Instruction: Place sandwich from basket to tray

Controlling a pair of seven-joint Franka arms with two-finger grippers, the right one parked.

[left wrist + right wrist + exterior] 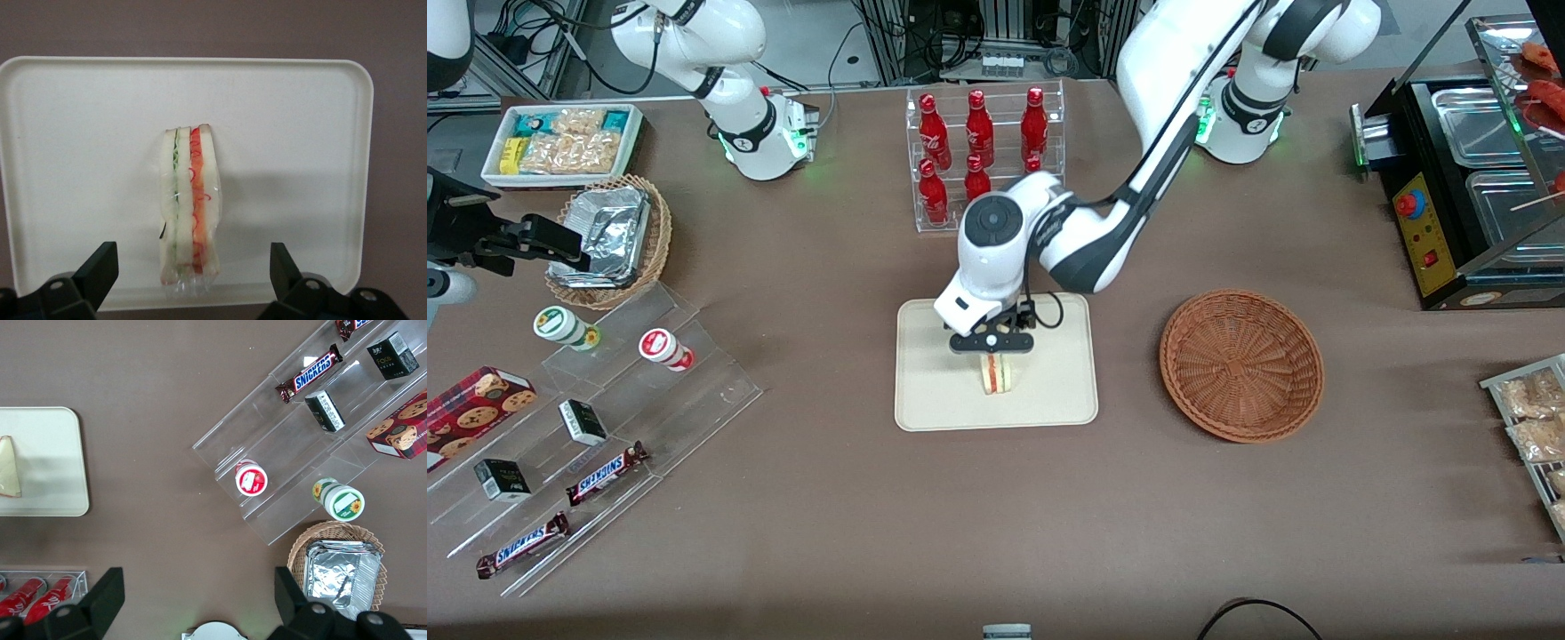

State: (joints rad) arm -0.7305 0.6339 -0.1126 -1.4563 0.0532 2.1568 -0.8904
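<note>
**A:** Where was your sandwich (997,374) at that moment?

**B:** On the tray (934,400). It stood on its edge near the tray's middle, the bread slices upright with the green and red filling showing between them, the clear wrap bunched at one end.

**A:** And your gripper (993,348)?

**B:** You had it directly above the sandwich, over the tray. In the wrist view the jaws stood wide apart, one finger (100,267) on each side of the sandwich, and neither touched it. So they were open and held nothing.

**A:** The basket (1241,364)?

**B:** It sat on the counter (827,516) beside the tray, toward your working arm's end, with nothing in it that you could see. A strip of bare counter separated it from the tray.

**A:** Anything else close to the tray?

**B:** The clear rack of red bottles (980,151) stood farther from the front camera than the tray, apart from it.
</note>
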